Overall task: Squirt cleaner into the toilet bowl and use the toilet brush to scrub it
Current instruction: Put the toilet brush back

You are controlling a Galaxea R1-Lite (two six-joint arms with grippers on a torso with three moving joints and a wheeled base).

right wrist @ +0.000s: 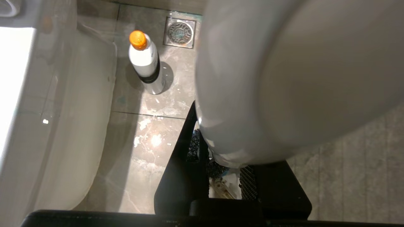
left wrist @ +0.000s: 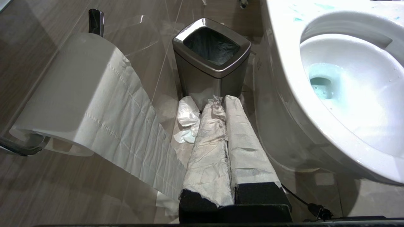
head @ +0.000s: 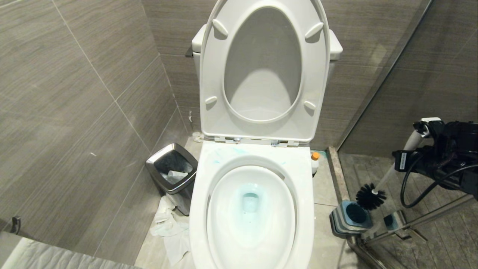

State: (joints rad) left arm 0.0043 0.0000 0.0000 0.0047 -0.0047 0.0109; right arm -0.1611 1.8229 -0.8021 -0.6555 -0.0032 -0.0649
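The toilet bowl (head: 198, 209) stands open, seat and lid raised. Light blue cleaner tints its water (head: 250, 201) and smears the back rim (head: 224, 152). At the right, my right gripper (head: 412, 147) is shut on the pale handle of the toilet brush (head: 392, 170). The black bristle head (head: 370, 196) hangs just above the blue-and-grey holder (head: 351, 218). In the right wrist view the handle's rounded end (right wrist: 284, 78) fills the picture, with the right gripper (right wrist: 221, 170) clamped below it. My left gripper (left wrist: 221, 100), its fingers wrapped in white paper, is shut beside the bowl (left wrist: 284, 78).
A chrome-rimmed bin (head: 172, 175) stands left of the toilet with crumpled paper (head: 170, 224) on the floor. A white bottle with an orange cap (right wrist: 145, 60) stands by the toilet's right side near a floor drain (right wrist: 180, 31). A paper roll (left wrist: 79, 91) hangs at the left wall.
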